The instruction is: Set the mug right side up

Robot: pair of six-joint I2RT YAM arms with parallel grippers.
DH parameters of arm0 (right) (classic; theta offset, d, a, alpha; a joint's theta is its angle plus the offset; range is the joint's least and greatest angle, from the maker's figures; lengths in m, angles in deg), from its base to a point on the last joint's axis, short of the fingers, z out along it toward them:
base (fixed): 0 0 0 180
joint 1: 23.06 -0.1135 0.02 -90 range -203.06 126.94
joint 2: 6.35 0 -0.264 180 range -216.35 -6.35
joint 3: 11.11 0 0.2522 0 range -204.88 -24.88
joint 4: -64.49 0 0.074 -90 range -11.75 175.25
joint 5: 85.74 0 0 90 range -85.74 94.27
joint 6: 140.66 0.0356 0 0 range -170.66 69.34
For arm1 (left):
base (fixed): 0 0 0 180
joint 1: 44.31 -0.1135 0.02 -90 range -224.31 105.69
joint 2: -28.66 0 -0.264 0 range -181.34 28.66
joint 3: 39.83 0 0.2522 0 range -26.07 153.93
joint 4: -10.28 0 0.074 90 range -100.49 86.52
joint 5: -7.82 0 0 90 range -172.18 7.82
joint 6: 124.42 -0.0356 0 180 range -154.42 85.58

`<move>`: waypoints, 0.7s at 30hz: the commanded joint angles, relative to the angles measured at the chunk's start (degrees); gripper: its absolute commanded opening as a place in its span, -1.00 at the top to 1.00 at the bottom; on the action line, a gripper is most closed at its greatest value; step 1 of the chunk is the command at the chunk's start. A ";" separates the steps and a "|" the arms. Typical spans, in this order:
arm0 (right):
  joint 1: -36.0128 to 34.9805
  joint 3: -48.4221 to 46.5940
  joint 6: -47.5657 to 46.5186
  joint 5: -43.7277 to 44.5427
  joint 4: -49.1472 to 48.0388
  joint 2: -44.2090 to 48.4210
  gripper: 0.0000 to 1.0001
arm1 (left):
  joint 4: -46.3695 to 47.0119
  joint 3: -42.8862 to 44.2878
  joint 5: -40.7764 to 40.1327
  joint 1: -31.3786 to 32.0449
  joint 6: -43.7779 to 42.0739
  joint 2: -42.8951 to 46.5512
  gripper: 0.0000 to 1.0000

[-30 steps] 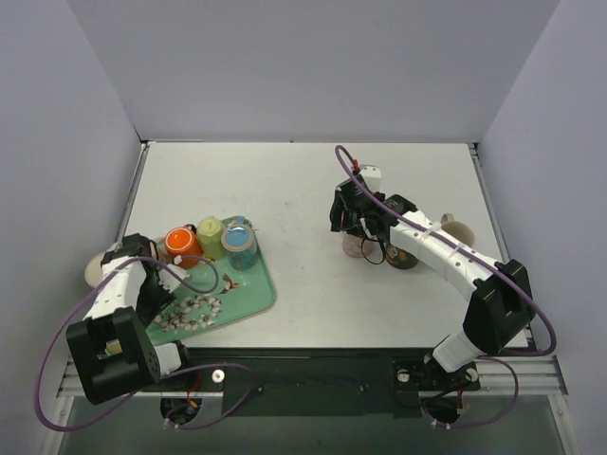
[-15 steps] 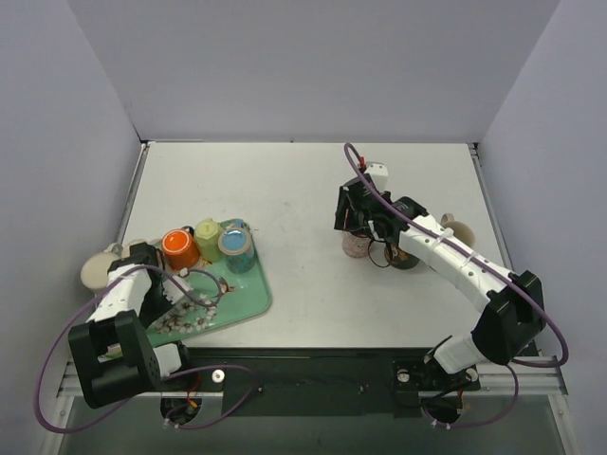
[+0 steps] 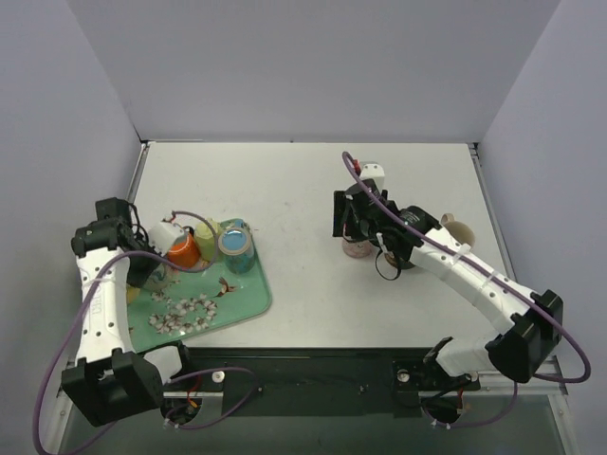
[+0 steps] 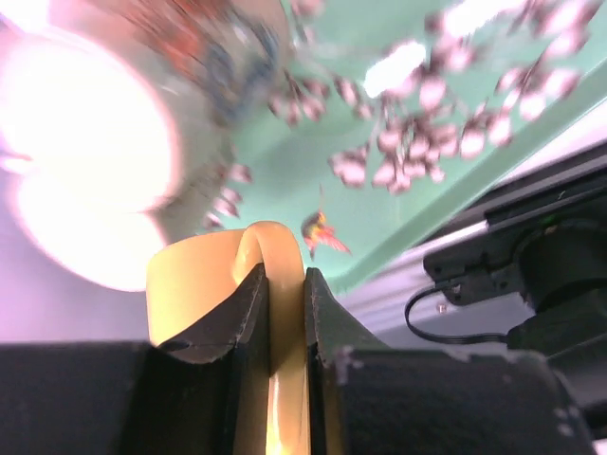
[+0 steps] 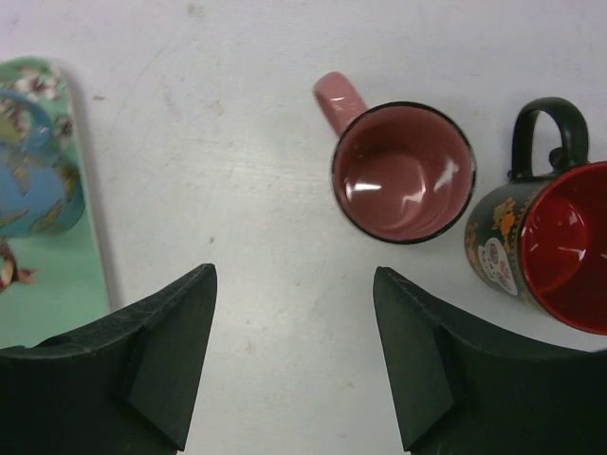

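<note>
1. L tool (image 4: 282,281) pinches handle of yellow mug (image 3: 168,234); mug held off bench (image 3: 285,190), over green tray (image 3: 248,296), near cream mugs.
2. R tool (image 5: 292,277) spread, above upright pink mug (image 5: 403,173).

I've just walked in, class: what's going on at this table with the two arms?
The left pincer is shut on the handle of a yellow mug, holding it over the green tray. Which way up the mug sits is unclear. The right pincer hangs open above the table, touching neither the pink mug nor the dark mug beside it. Both of those stand upright.
</note>
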 commanded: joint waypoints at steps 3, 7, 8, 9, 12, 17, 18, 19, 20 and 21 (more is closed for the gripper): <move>-9.29 -0.81 -12.50 -3.89 -1.38 8.53 -0.25 | -18.50 22.97 23.58 1.22 8.20 -0.17 1.00; -12.98 4.46 -14.89 -17.58 -12.26 14.16 -0.25 | -18.41 32.18 29.83 6.74 14.36 1.14 1.00; -13.51 5.52 -15.06 -18.93 -14.74 15.38 -0.28 | -18.41 33.86 33.40 7.89 16.72 0.97 1.00; -14.56 7.61 -15.07 -20.77 -19.02 15.83 -0.30 | -18.33 36.49 35.62 9.38 17.88 0.71 1.00; -17.20 7.90 -16.64 -23.77 -26.53 15.48 -0.38 | -15.96 41.52 47.11 12.47 25.15 -0.35 1.00; -19.58 5.44 -17.88 -29.30 -32.41 12.23 -0.44 | -2.10 43.20 53.03 22.73 39.92 0.26 1.00; -19.58 5.09 -17.27 -29.83 -34.34 12.14 -0.44 | 1.59 42.76 53.13 23.98 41.52 0.61 1.00; -19.67 5.09 -16.83 -30.19 -35.32 12.05 -0.46 | 3.36 42.06 53.21 26.86 45.01 0.88 1.00; -19.58 5.17 -15.52 -30.02 -37.76 12.14 -0.46 | 5.38 41.79 53.48 27.85 46.27 0.88 1.00; -19.75 5.26 -14.72 -29.49 -39.35 11.88 -0.46 | 6.45 41.27 53.48 29.77 47.93 0.97 1.00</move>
